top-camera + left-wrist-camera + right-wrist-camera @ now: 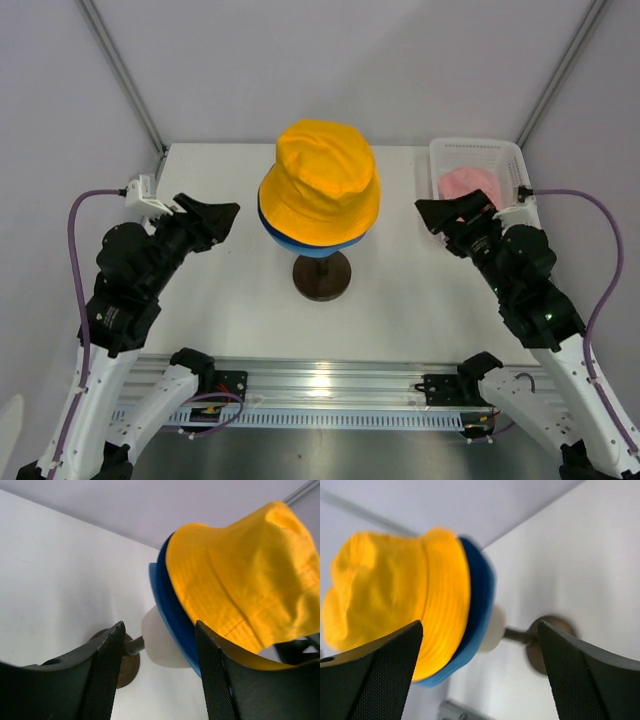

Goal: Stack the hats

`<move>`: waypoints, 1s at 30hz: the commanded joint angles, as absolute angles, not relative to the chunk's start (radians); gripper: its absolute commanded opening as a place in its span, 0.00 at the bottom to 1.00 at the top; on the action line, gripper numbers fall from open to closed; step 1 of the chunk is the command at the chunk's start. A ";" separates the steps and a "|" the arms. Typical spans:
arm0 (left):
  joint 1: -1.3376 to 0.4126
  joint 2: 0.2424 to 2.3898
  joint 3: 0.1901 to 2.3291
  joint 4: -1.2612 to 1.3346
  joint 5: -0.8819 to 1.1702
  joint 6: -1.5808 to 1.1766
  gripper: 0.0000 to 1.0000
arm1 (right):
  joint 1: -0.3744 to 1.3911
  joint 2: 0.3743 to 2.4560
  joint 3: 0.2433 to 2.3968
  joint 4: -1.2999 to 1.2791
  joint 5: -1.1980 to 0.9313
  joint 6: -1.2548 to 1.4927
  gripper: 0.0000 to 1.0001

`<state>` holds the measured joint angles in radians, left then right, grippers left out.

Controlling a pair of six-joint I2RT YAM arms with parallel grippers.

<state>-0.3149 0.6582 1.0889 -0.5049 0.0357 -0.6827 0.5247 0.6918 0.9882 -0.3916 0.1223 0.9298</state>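
With the yellow hat [322,180] atop the blue hats [318,248] on the central mannequin head [160,640] and the left gripper [215,215] and right gripper [440,215] both open and empty, next probably comes fetching the pink hat [468,183] from the far-right basket [478,148].

No text, brand, number or sign could be read in any of the three views. The yellow-orange hat [322,180], toward twelve o'clock on the table [220,290], showed only plain fabric on every side seen.
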 commanded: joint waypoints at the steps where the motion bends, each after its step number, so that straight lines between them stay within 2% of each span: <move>1: -0.302 0.695 1.094 -0.537 -0.034 -0.646 0.67 | 0.387 0.764 1.063 -0.595 0.199 0.694 0.99; 2: -0.290 0.704 1.079 -0.535 -0.012 -0.644 0.67 | 0.339 0.820 1.071 -0.594 0.175 0.666 0.99; 6: -0.221 0.718 1.057 -0.503 0.089 -0.640 0.71 | 0.042 0.996 1.091 -0.537 -0.145 0.575 0.99; 7: -0.207 0.719 1.058 -0.502 0.103 -0.640 0.71 | -0.076 1.032 1.091 -0.493 -0.185 0.571 1.00; 11: -0.163 0.733 1.042 -0.497 0.126 -0.606 0.72 | -0.227 1.208 1.109 -0.394 -0.218 0.525 0.98; 13: -0.149 0.744 1.031 -0.497 0.118 -0.595 0.72 | -0.253 1.326 1.144 -0.365 -0.180 0.488 0.95; 17: -0.126 0.772 1.008 -0.480 0.143 -0.575 0.72 | -0.288 1.521 1.221 -0.348 -0.183 0.447 0.81; 25: -0.109 0.816 0.991 -0.443 0.164 -0.531 0.72 | -0.273 1.701 1.276 -0.269 -0.068 0.400 0.77; 30: -0.091 0.831 0.991 -0.433 0.182 -0.502 0.72 | -0.265 1.793 1.333 -0.259 -0.006 0.371 0.70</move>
